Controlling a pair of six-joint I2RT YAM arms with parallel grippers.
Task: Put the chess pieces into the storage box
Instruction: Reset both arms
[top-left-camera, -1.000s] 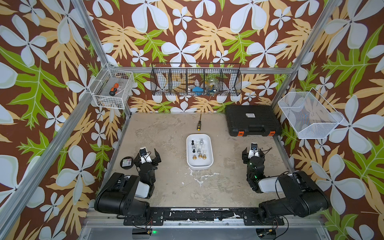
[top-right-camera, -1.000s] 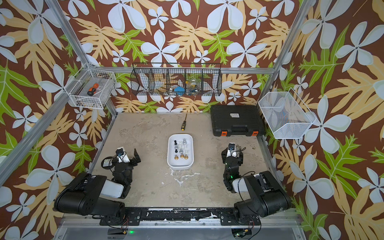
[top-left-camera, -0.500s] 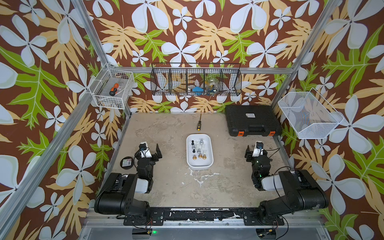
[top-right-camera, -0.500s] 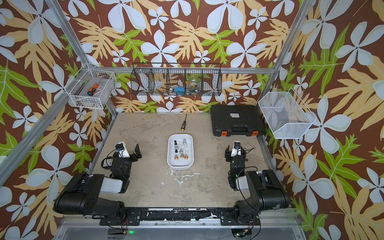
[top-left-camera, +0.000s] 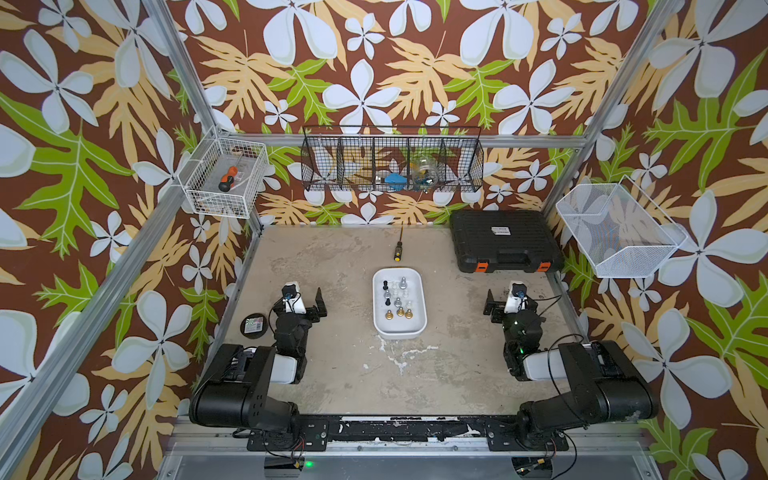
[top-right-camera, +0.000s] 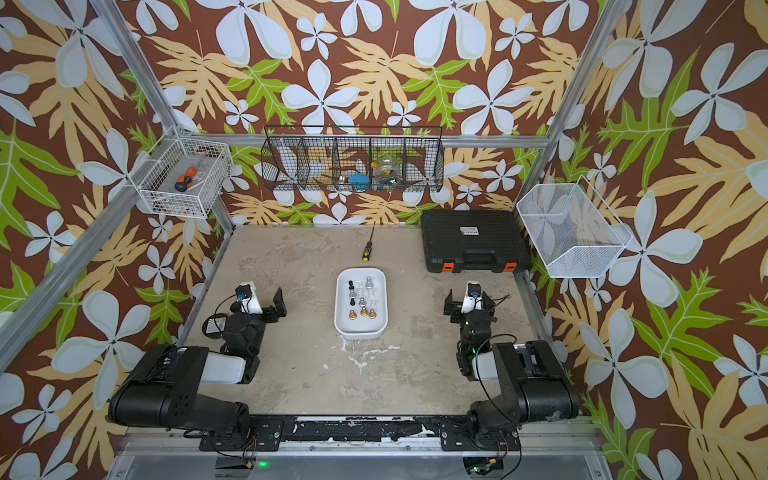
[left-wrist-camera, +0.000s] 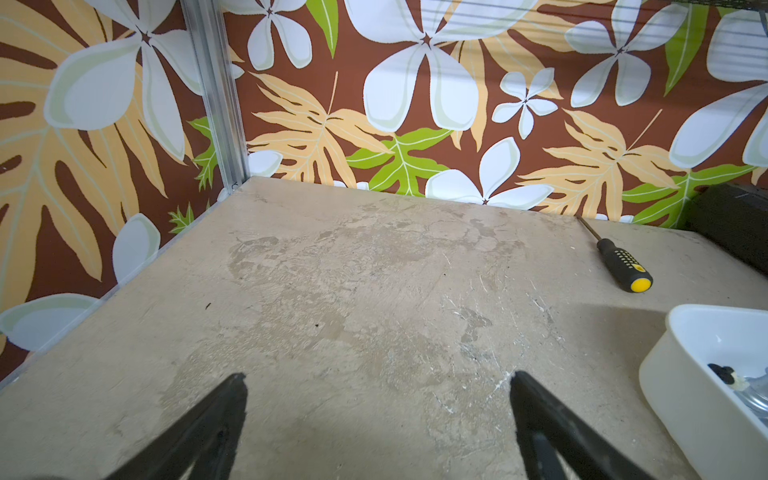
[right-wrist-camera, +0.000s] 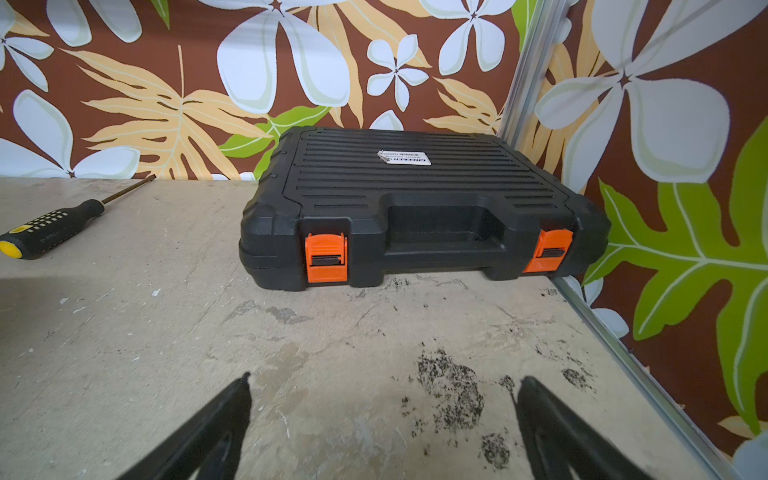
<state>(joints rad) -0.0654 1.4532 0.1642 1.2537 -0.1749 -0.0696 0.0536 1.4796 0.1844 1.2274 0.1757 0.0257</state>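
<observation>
The storage box (top-left-camera: 376, 291) is sitting at the middle of the table (top-left-camera: 340, 257), its long sides running near to far. The chess pieces (top-left-camera: 397, 300) are standing upright inside it. Three gold ones are making a row toward the near end, silver ones are standing in the middle and toward the far end, and a black one is at the far left. The cream-white ones are blending into the box floor, so their number is hard to tell from above.

The left gripper (left-wrist-camera: 378, 377) is hovering low over bare table to the left of the box, well apart from it. Its jaws are spread wide with nothing between them. Its wrist camera is catching the box's far left corner, with a black piece just inside the wall.

The right gripper (right-wrist-camera: 384, 378) is hanging to the right of the box, also well apart, facing the black case (right-wrist-camera: 415, 199). Its jaws are gaping wide over stained table and gripping nothing.

The screwdriver (top-left-camera: 398, 249) is lying just beyond the far end of the box, its yellow tip pointing toward it. The case is resting closed in the far right corner.
</observation>
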